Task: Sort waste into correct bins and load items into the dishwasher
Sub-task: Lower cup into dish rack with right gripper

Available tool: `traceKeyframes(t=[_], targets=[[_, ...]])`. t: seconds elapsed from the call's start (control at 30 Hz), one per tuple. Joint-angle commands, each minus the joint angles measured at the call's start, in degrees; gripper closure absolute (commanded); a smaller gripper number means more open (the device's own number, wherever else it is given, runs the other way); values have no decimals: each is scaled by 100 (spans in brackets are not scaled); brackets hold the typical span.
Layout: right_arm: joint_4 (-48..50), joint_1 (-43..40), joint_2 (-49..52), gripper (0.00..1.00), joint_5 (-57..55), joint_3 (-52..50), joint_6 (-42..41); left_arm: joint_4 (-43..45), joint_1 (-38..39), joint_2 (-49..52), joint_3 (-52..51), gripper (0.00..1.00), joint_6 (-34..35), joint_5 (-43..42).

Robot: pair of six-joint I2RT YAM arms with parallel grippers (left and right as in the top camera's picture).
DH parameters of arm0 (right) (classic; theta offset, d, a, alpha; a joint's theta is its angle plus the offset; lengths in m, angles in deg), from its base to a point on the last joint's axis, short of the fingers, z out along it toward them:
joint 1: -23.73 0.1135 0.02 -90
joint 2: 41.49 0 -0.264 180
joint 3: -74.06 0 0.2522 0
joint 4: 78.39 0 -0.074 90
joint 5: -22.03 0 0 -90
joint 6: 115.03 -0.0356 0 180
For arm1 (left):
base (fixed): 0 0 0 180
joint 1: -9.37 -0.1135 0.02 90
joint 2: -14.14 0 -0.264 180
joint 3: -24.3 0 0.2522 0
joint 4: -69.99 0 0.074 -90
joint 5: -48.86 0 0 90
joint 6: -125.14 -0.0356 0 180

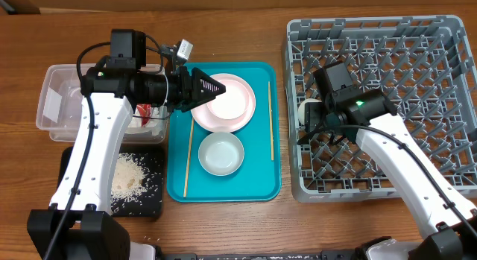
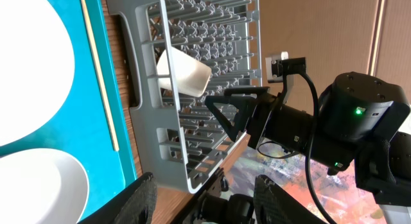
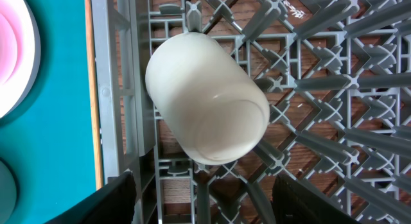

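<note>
A small white cup [image 3: 205, 99] lies on its side among the pegs at the left edge of the grey dishwasher rack [image 1: 447, 36]. My right gripper [image 3: 209, 201] stands open just to the right of the cup, which is beyond its fingertips and not held. My left gripper [image 1: 216, 87] hovers open and empty over the pink bowl [image 1: 229, 100], which sits on the pink plate [image 1: 212, 120]. A grey-green bowl [image 1: 220, 153] and two chopsticks [image 1: 188, 152] [image 1: 270, 122] lie on the teal tray [image 1: 261, 182]. Rice [image 1: 127, 178] is spread on the black tray [image 1: 145, 204]. The red wrapper [image 1: 143, 111] shows in the clear tub [image 1: 59, 103].
The left arm crosses above the tub's right end and hides part of what is in it. The rack fills the right side of the table. Bare wood shows between the teal tray and the rack. In the left wrist view the right arm [image 2: 321, 128] is over the rack.
</note>
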Motion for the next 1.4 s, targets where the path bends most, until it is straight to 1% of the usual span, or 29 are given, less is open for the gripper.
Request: traceKeyframes(t=[0.0, 0.13, 0.17, 0.27, 0.33, 0.4, 0.43, 0.53, 0.83, 1.13, 1.37], targets=[[17, -13, 13, 30, 9, -42, -48, -15, 28, -50, 11, 50, -133, -4], [87, -13, 11, 31, 9, -42, -48, -42, 28, -50, 11, 53, -133, -4], [109, -13, 11, 35, 9, -42, -48, -46, 28, -50, 11, 54, -133, -4], [125, -13, 13, 61, 11, -44, -87, -90, 28, -50, 11, 55, -133, -4], [129, -13, 13, 74, 11, -66, -157, -105, 28, -50, 11, 55, -133, -4], [199, -13, 13, 81, 11, -131, -157, -120, 28, -50, 11, 55, -133, -2], [267, -13, 13, 83, 11, -181, -157, -120, 28, -50, 11, 55, -133, 2], [459, -13, 13, 84, 9, -337, -157, -122, 28, -50, 11, 55, -131, 142], [1161, -13, 13, 83, 11, -656, -155, -140, 28, -50, 11, 56, -131, 142], [1392, -13, 13, 83, 15, -691, -157, -140, 26, -50, 11, 56, -131, 142], [1703, -13, 13, 83, 404, -691, -155, -140, 46, -50, 11, 56, -131, 144]])
